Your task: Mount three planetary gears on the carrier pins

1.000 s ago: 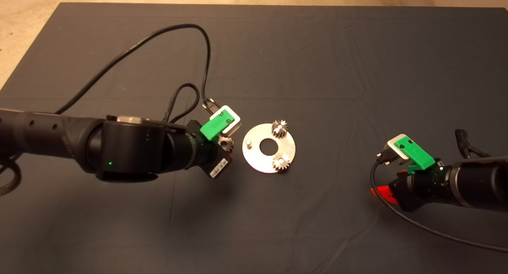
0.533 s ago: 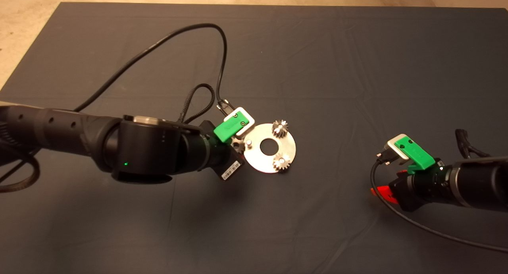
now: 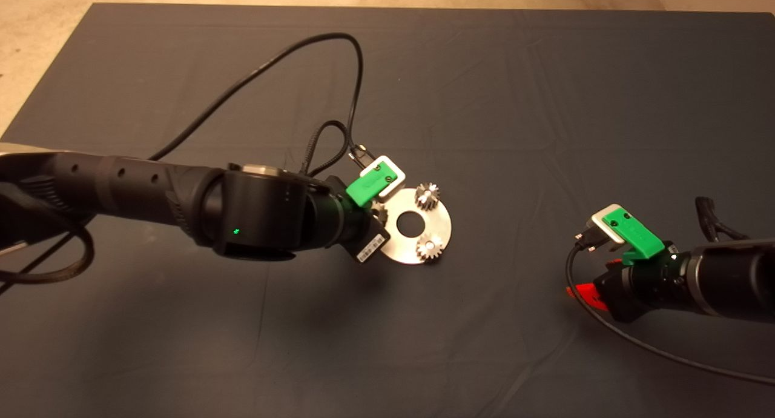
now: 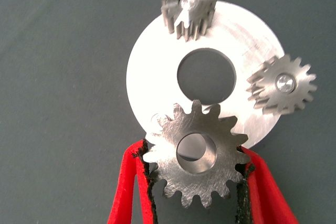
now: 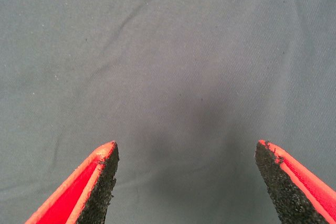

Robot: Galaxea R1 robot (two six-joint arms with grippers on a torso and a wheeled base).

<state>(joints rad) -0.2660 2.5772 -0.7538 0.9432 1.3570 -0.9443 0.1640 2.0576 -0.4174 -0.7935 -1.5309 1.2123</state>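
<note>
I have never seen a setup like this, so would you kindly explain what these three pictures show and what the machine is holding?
This is a two-armed robot working over a dark mat. The wide picture comes from a camera above; the other two come from cameras on each wrist, looking past that arm's red fingers.

On the mat lies a shiny round disc with a centre hole. Two small gears already sit on its pins.

The left gripper, reaching in from the left, is shut on a third gear and holds it over the disc's edge, close to the last free pin, not yet seated.

The right gripper waits open at the lower right, above bare mat.
</note>
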